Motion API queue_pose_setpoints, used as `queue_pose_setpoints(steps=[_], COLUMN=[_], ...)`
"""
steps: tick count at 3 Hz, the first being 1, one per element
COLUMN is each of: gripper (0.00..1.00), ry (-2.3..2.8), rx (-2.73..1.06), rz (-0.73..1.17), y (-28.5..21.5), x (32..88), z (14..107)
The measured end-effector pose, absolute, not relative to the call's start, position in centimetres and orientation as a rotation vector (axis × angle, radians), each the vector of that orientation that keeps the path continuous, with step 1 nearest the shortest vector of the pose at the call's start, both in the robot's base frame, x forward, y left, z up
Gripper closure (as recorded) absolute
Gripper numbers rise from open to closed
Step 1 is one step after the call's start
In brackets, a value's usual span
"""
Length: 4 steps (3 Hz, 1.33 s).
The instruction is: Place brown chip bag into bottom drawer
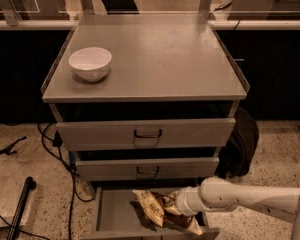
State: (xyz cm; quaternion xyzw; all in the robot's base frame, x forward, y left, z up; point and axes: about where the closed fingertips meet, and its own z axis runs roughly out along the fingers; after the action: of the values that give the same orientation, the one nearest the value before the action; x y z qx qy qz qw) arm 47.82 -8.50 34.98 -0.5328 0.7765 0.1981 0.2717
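Brown chip bag [157, 210] is held over the bottom drawer [115, 211], toward its right half. It is crumpled, with 1 cream-yellow end up at the left and the other down near the drawer's front right corner. We see lettering on the left end and the dark brown middle partly behind the arm.

Gripper [172, 209] sits low over the drawer, right at the bag's middle, at the end of a white arm [240, 198] that comes in from the right. It is still clamped on the bag.

The bottom drawer is pulled out, with plain grey floor showing left of the bag.

Above it we note 2 drawers, each with a dark handle: the middle drawer [147, 169], and the top drawer [146, 133], which stands a little out from the cabinet face.

On the grey cabinet top [160, 54] there is 1 white bowl [90, 63], upright, near the front left corner.

Beside the cabinet on the right is a dark bag [240, 144], against its side. On the left, black cables [52, 151] trail over the speckled floor [25, 149], and a black rod [21, 204] lies nearer the lower left.
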Motion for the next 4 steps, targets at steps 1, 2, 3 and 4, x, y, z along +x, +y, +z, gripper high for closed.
queue_pose_setpoints(steps=[1, 2, 3, 4], gripper=[1.0, 1.0, 1.0, 1.0], ry=[2.048, 1.976, 1.946, 1.919], rx=[-1.444, -1.46, -1.467, -1.474], rz=[0.494, 0.477, 0.489, 0.515], y=[-8.5, -8.4, -7.9, -6.8], x=[48.9, 50.2, 51.3, 52.5], z=[33.3, 30.6, 28.2, 25.9])
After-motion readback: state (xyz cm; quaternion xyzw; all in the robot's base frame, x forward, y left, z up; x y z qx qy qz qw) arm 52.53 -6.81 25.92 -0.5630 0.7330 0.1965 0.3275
